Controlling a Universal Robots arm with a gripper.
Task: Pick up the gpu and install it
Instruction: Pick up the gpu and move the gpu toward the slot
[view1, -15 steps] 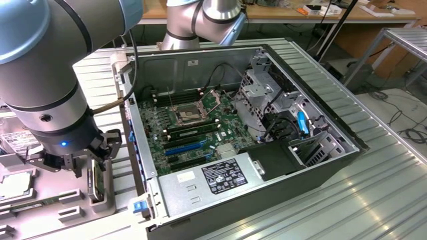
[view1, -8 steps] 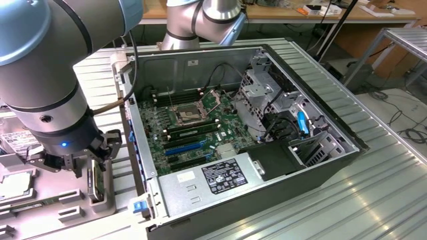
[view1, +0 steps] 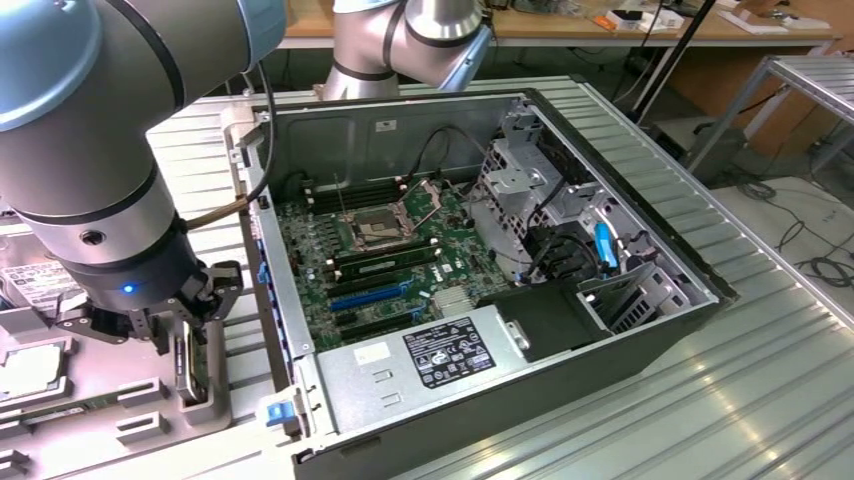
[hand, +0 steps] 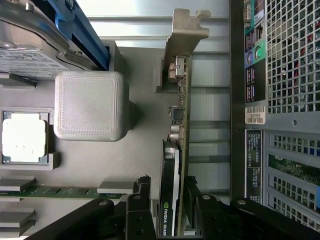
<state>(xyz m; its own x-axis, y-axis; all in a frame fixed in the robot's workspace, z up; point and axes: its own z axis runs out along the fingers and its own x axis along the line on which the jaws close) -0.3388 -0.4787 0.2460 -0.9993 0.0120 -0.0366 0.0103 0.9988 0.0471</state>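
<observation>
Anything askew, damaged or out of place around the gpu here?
Nothing stands out. The gpu stands upright on edge in its slot of the gray holder, the open gripper astride it. The computer case lies open beside it, with nothing spilled or visibly damaged.

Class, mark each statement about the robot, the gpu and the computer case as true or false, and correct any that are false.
1. The gpu stands on edge in a gray tray. True.
2. The gpu is seated in the motherboard. False: it sits in the tray, outside the computer case.
3. The gripper is down at the gpu, with one open jaw on each side of the card. True.
4. The computer case is closed up. False: its side is open and the motherboard shows inside.
5. The gripper holds the gpu above the case. False: the gripper is low over the tray, beside the case.
</observation>
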